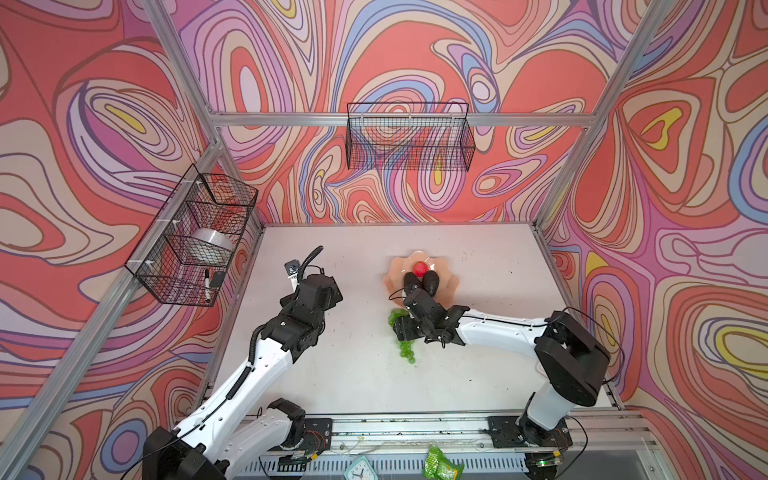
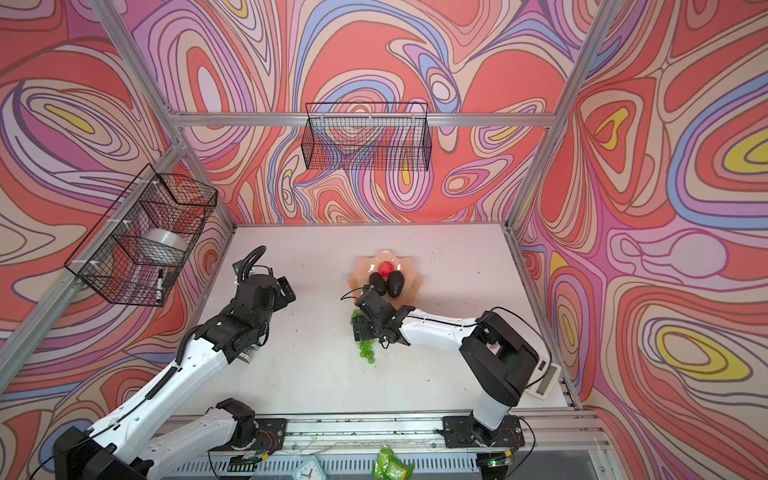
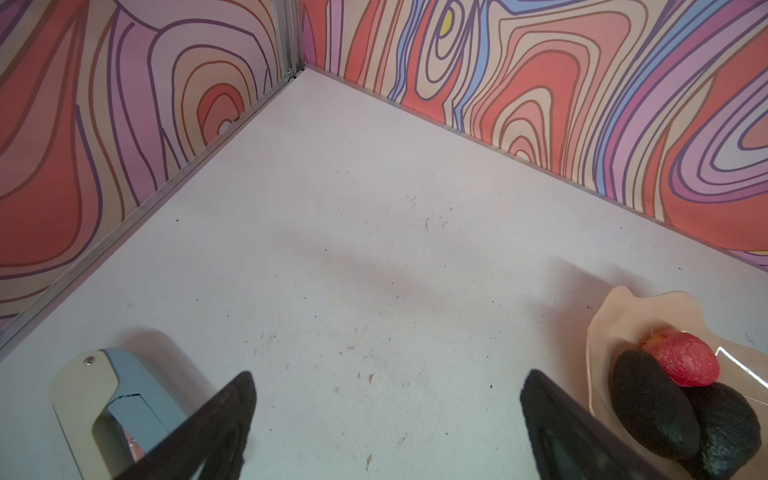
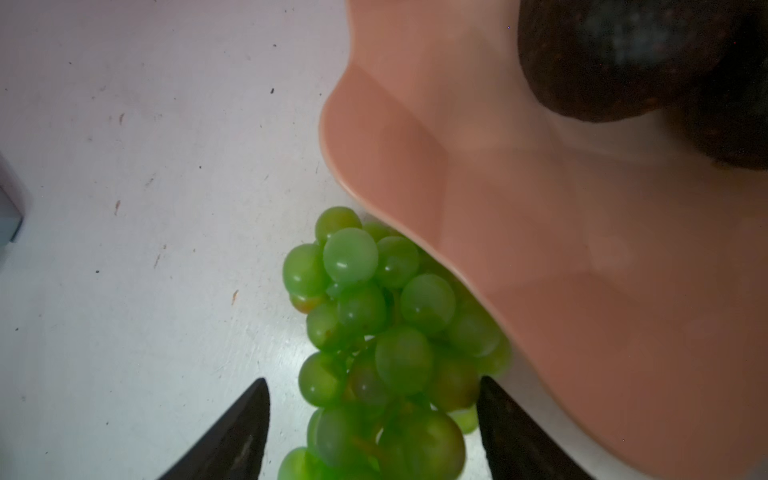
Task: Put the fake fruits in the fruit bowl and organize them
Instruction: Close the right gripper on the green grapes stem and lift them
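Observation:
The peach-pink fruit bowl (image 1: 448, 286) (image 2: 411, 270) stands mid-table and holds two dark avocados (image 1: 432, 281) (image 2: 396, 284) and a red fruit (image 1: 420, 269) (image 3: 685, 361). Green grapes (image 1: 405, 351) (image 2: 367, 352) (image 4: 374, 324) lie on the table against the bowl's near rim (image 4: 519, 249), partly under it. My right gripper (image 4: 374, 386) (image 1: 401, 330) hangs over the bunch. It is open, one finger on each side of the grapes with gaps showing. My left gripper (image 3: 386, 386) (image 1: 328, 291) is wide open above bare table, left of the bowl.
A blue-and-cream tool (image 3: 104, 395) (image 1: 293, 270) lies by the left gripper. Wire baskets hang on the left wall (image 1: 195, 237) and the back wall (image 1: 409, 137). A green snack packet (image 1: 440, 463) and a small clock (image 1: 359, 469) sit beyond the front rail.

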Available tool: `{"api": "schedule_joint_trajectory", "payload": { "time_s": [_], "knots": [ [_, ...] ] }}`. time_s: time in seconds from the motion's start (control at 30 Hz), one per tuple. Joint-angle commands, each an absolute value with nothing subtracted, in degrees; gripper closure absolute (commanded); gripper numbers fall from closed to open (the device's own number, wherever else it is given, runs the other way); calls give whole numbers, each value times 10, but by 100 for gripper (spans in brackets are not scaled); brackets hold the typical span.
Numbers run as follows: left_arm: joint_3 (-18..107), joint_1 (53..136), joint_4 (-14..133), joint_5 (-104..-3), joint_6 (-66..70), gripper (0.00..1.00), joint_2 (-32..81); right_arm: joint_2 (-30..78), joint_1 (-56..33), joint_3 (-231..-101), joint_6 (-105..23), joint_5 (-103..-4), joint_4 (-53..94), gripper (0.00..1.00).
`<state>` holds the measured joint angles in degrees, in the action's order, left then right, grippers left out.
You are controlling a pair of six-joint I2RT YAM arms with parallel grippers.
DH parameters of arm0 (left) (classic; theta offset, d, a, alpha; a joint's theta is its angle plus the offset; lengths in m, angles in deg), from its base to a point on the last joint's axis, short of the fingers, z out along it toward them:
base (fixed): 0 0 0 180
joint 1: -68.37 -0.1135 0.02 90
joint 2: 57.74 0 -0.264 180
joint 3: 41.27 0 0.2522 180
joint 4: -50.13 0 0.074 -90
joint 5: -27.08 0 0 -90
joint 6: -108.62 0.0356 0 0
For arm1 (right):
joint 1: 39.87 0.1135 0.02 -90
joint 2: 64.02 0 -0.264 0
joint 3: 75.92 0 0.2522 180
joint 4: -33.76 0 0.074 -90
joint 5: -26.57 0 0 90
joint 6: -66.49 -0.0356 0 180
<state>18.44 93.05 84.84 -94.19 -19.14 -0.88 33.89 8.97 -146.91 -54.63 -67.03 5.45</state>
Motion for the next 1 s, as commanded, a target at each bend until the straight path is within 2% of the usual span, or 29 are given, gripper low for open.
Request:
{"api": "schedule_joint_trajectory", "payload": {
  "time_s": [0.0, 0.17, 0.27, 0.43, 0.6, 0.77, 0.97],
  "knots": [
    [177, 926, 863, -959, -196, 0, -20, 362, 92, -1493, -553, -689, 61, 21],
    [177, 925, 861, -957, -195, 0, -17, 397, 92, -1509, -543, -697, 62, 26],
    [178, 925, 863, -958, -194, 0, -14, 415, 92, -1519, -537, -690, 60, 33],
    [176, 924, 863, -961, -194, 0, -17, 420, 92, -1521, -524, -682, 65, 54],
    [175, 923, 865, -964, -192, 0, -20, 385, 92, -1516, -508, -654, 87, 69],
    [175, 921, 865, -964, -192, 0, -22, 334, 92, -1529, -500, -622, 95, 75],
    [176, 921, 865, -966, -190, 0, -27, 283, 92, -1556, -501, -614, 81, 76]
  ]
}}
